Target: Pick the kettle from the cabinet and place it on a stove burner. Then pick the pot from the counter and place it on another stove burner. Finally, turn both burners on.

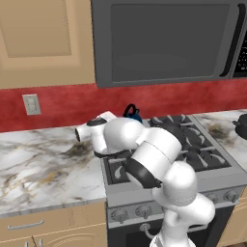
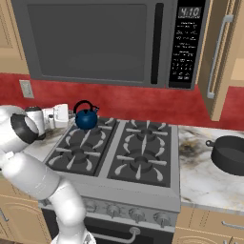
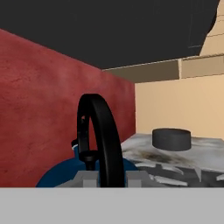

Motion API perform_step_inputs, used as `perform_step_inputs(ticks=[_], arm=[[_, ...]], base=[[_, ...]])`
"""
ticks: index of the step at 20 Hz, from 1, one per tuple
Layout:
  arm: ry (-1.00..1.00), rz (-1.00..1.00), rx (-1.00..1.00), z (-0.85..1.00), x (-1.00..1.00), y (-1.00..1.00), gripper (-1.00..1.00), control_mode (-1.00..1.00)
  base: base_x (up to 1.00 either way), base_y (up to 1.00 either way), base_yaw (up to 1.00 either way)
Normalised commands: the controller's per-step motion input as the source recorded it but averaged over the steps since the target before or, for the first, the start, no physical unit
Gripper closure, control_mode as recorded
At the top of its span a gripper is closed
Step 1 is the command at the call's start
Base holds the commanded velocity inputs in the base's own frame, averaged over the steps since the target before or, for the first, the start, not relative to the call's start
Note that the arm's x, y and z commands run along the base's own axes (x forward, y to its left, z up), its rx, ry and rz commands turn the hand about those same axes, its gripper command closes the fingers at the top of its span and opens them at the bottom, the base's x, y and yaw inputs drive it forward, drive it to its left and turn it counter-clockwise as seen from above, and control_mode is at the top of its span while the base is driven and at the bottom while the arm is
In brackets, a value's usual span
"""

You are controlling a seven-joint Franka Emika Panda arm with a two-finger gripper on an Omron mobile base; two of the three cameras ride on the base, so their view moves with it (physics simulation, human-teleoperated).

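The blue kettle (image 2: 86,117) with its black arched handle stands upright at the rear edge of the stove's back left burner (image 2: 88,138); whether it rests on the grate I cannot tell. In the left base view the kettle (image 1: 131,114) peeks out behind my arm. My gripper (image 2: 73,114) reaches in from the left, open around the kettle's handle. In the hand view the handle (image 3: 103,140) rises between my gripper (image 3: 109,178) fingers. The dark pot (image 2: 230,153) sits on the marble counter (image 2: 202,183) right of the stove (image 2: 138,202); the pot (image 3: 171,139) also shows ahead.
A dark microwave (image 2: 95,40) hangs low over the stove. The tan cabinet's open door (image 2: 220,57) with its silver bar handle juts out at the right. Red wall backs the range. More marble counter (image 1: 43,164) lies to the left, and knobs line the stove front.
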Motion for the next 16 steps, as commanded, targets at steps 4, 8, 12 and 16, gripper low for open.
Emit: perform_step_inputs(ticks=[4, 8, 12, 16], arm=[[0.0, 0.0, 0.0, -0.23, 0.13, 0.03, 1.0, -1.0], [0.0, 0.0, 0.0, -0.2, 0.17, 0.01, 1.0, -1.0], [0.0, 0.0, 0.0, -0.21, 0.19, 0.01, 1.0, -1.0], [0.0, 0.0, 0.0, -0.18, 0.25, 0.01, 1.0, -1.0]], base=[[0.0, 0.0, 0.0], [0.0, 0.0, 0.0], [0.0, 0.0, 0.0], [0.0, 0.0, 0.0]])
